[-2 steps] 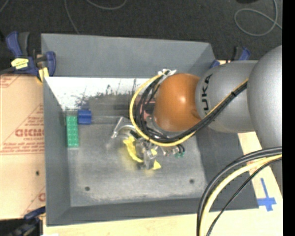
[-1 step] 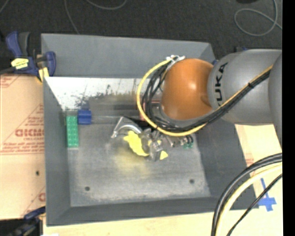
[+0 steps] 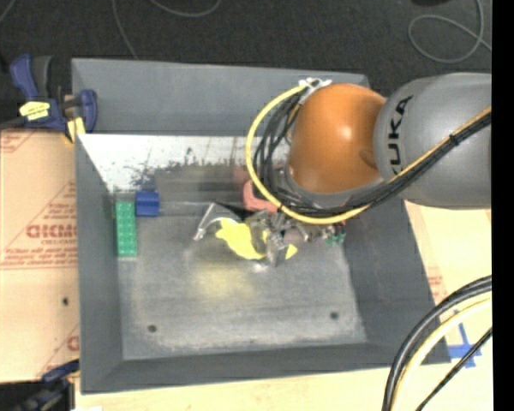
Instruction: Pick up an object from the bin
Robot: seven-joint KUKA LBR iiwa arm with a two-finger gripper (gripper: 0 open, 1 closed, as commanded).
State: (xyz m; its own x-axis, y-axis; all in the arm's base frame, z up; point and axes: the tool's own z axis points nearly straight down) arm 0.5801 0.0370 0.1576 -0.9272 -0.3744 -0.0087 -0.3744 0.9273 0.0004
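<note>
In the camera view, the grey metal bin (image 3: 240,354) sits on pale, red-printed cardboard, with a dark, almost black floor (image 3: 265,24) beyond, across which thin pale cords (image 3: 450,37) loop. The bin's bottom is dull and scuffed, with a faint yellowish smear (image 3: 223,281) near its middle and two small dark holes toward the near side. Its sloping back wall (image 3: 180,157) is scratched and speckled with dark marks.

The arm (image 3: 437,144) reaches in from the right, its wrist under a rounded orange cover (image 3: 334,139) ringed by black and yellow cables. The gripper (image 3: 274,245) is low over the bin's middle, just right of a crumpled yellow thing (image 3: 238,238) and apparently touching it. Whether the gripper is spread or closed, or has hold of the yellow thing, cannot be told from here.

A bent silvery piece (image 3: 209,221) lies just left of the yellow thing. A pink thing (image 3: 254,199) lies behind it, partly under the cables. Well apart, by the left wall, a long green studded brick (image 3: 127,227) lies flat with a small blue brick (image 3: 146,204) at its far end.
</note>
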